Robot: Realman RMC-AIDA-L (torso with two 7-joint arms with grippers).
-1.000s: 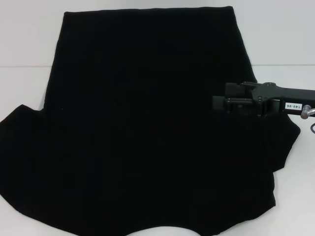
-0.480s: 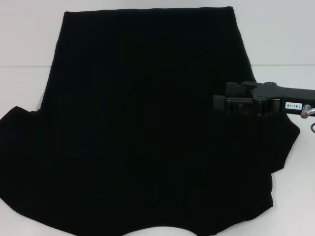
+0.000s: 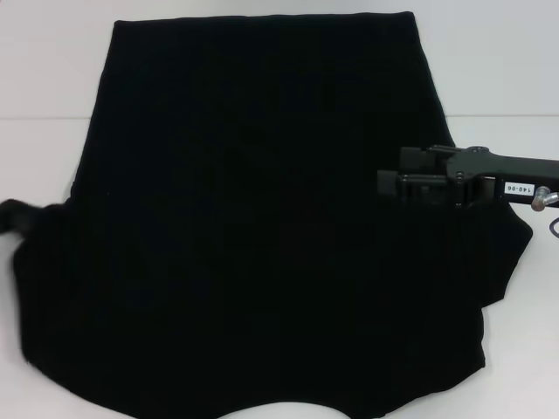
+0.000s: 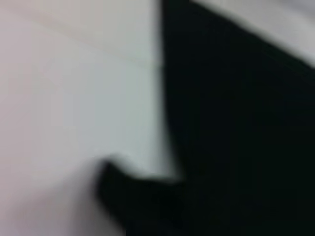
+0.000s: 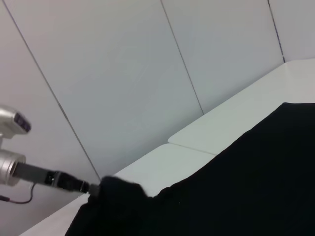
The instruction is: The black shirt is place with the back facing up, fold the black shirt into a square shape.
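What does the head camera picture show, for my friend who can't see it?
A big black shirt lies spread over a white table. The right tool hangs over its right side, and the left tool is at its left sleeve.

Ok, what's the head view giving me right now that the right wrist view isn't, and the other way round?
Only the head view shows the black shirt spread nearly whole on the white table, with the right pincer held over its right side. Only the right wrist view shows the grey panelled wall behind the table and the silver end of the left arm. Both show the shirt's left sleeve with the left pincer at its edge; neither shows how its fingers stand.
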